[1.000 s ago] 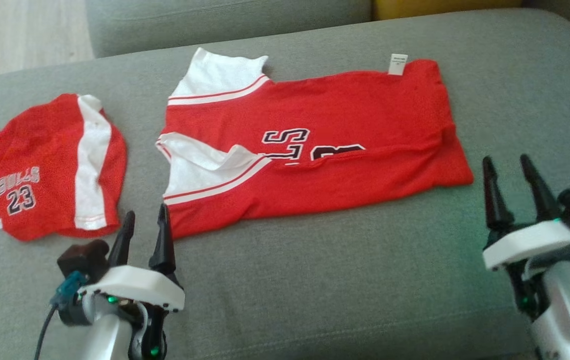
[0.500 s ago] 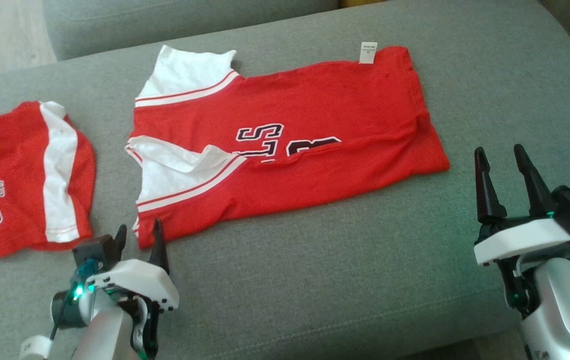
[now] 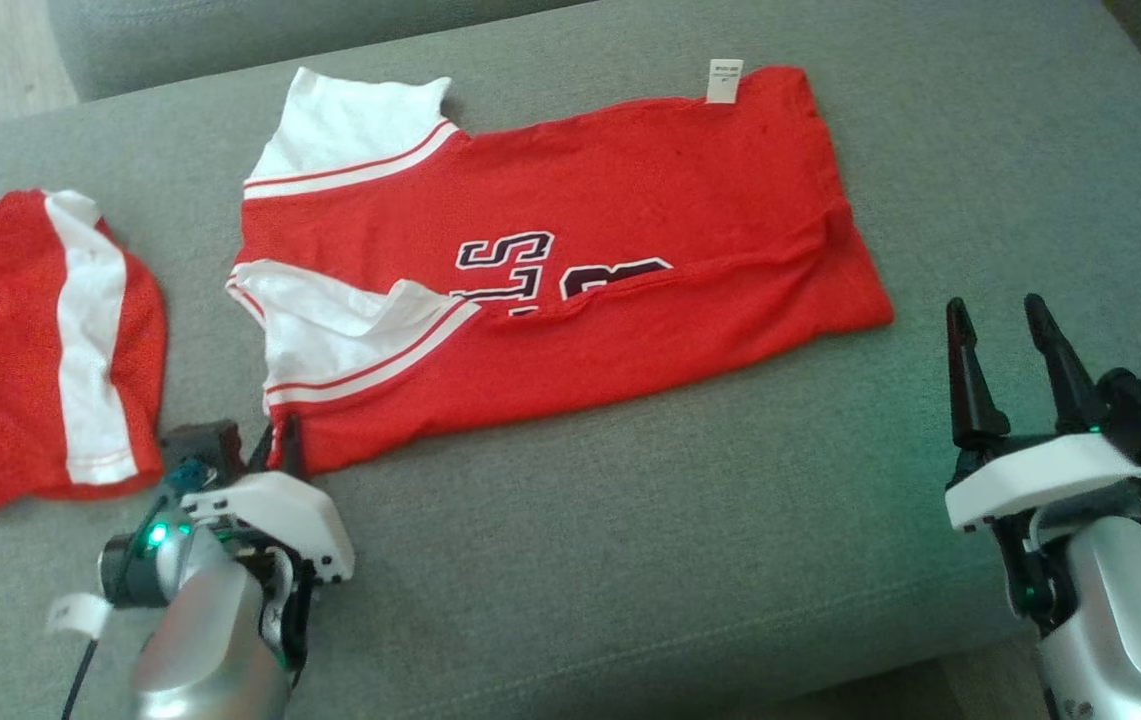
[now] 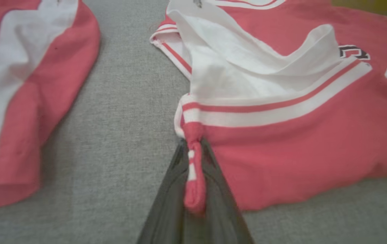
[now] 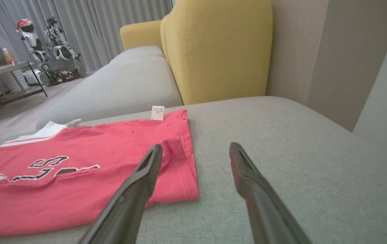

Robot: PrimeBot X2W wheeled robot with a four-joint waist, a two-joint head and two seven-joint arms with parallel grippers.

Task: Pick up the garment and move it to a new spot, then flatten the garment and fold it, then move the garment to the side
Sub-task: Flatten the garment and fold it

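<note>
Red knit cloth, twice over: we count two garments on the grey cushion (image 3: 630,560), whose woven cover looks coarse and matte. The larger, the jersey (image 3: 630,200), lies spread as a rough rectangle across the cushion's middle. A long crease runs its length, and black, white-edged lettering is half hidden in it. Its two white shoulder panels, edged in red and white stripes, point toward the cushion's left end. One small white label (image 3: 724,81) sticks out of its far edge. The smaller red piece (image 3: 0,350), rounded and crossed by one broad white band, lies at the cushion's left end, apart from the jersey. We count two grippers, each with two dark tapered fingers. Our left gripper (image 3: 277,440) is pinched together on the jersey's near left corner, with a bunched roll of hem between its fingers. Our right gripper (image 3: 994,310) hovers over the cushion's right part, fingers spread.
</note>
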